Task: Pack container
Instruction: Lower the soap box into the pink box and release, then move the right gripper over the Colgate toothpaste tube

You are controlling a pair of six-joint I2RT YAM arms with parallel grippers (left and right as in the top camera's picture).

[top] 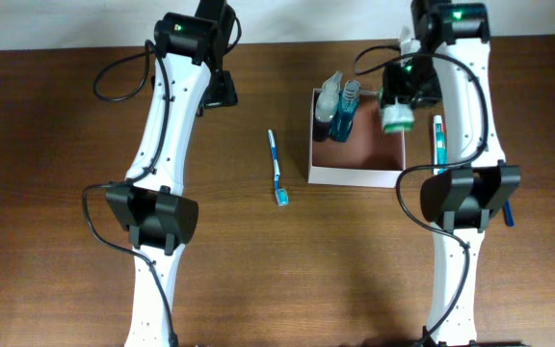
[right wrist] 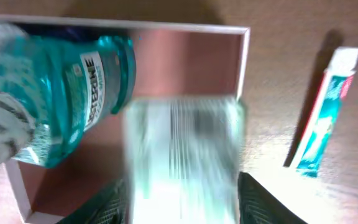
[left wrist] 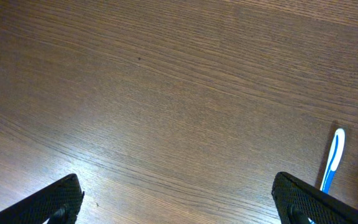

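Closest in, right gripper astride a small white-and-green box, smeared by motion; dark fingers flanking it on both sides, yet no telling whether clamped on it or just parted from it. Directly below, the container: square open box, white walls, pinkish-brown floor, sitting on the right part of the table under the right arm. Inside, toward the left wall, a teal mouthwash bottle and, seen from overhead, a clear spray bottle beside it in the far left corner. Bare floor in the right half and in front of the bottles, and the item hanging hard against the right wall. Main hazard from here, as a judgement: release this near the rim, with a clip on the wall's top edge and a tumble out onto the table. Second hazard: a drop too far left, a knock against the mouthwash bottle and a jumble in the box. Third: a lift-off with fingers only half parted, dragging the item back up or nudging the light box. Just outside the right wall, a toothpaste tube, flat on the wood. Farther left, well apart from the box, a blue-and-white toothbrush. Farthest, left gripper, spread wide and empty above bare wood.
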